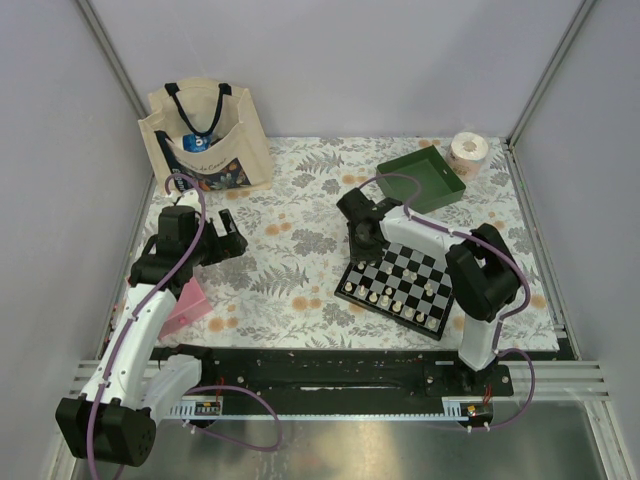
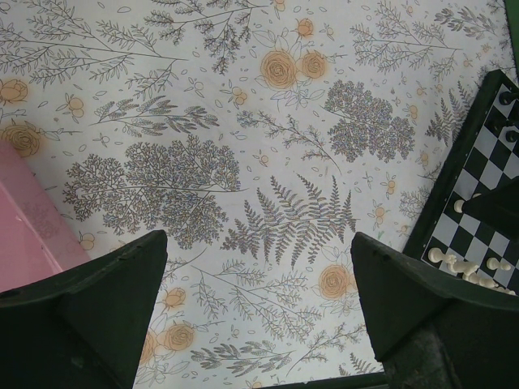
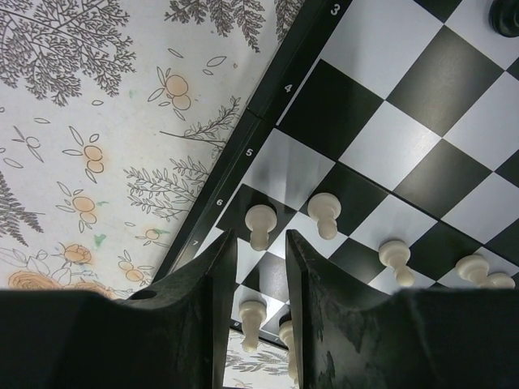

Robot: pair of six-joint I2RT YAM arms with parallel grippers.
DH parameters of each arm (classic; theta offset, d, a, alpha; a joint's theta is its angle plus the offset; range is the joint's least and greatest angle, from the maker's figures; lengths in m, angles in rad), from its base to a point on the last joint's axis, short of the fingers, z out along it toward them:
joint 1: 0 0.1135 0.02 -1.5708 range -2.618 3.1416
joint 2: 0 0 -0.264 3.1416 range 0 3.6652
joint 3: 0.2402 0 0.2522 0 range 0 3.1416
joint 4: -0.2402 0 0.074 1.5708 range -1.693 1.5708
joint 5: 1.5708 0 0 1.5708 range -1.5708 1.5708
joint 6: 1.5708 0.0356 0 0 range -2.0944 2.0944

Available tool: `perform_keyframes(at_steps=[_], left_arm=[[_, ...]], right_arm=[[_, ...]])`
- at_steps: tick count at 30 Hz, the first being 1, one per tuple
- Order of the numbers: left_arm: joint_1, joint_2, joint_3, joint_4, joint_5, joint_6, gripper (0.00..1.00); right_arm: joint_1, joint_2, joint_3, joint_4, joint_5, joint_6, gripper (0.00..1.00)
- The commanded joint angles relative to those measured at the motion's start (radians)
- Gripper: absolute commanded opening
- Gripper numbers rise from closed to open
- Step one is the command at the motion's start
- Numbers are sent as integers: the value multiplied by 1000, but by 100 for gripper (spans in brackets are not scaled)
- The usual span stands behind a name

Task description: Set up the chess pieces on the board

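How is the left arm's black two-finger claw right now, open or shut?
Open. The left gripper shows its fingers wide apart in its wrist view, with only the flowered tablecloth between them.

The board [image 1: 412, 270] lies flat on the right half of the bench, turned at an angle to the bench's edge. It is checkered black and white, and its black border carries small white numerals. The cream pieces [image 1: 372, 297] stand upright on the board, spread over several rows, each on its own square. A black piece [image 3: 504, 14] stands farther in, only partly in view.
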Motion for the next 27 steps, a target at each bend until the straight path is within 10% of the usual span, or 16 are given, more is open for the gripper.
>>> perform_keyframes(at_steps=[1, 27], left_arm=[[5, 1, 0, 35, 15, 7, 99], [5, 3, -1, 35, 12, 7, 99]], right_arm=[[-8, 17, 24, 14, -14, -13, 38], [0, -94, -72, 51, -69, -24, 15]])
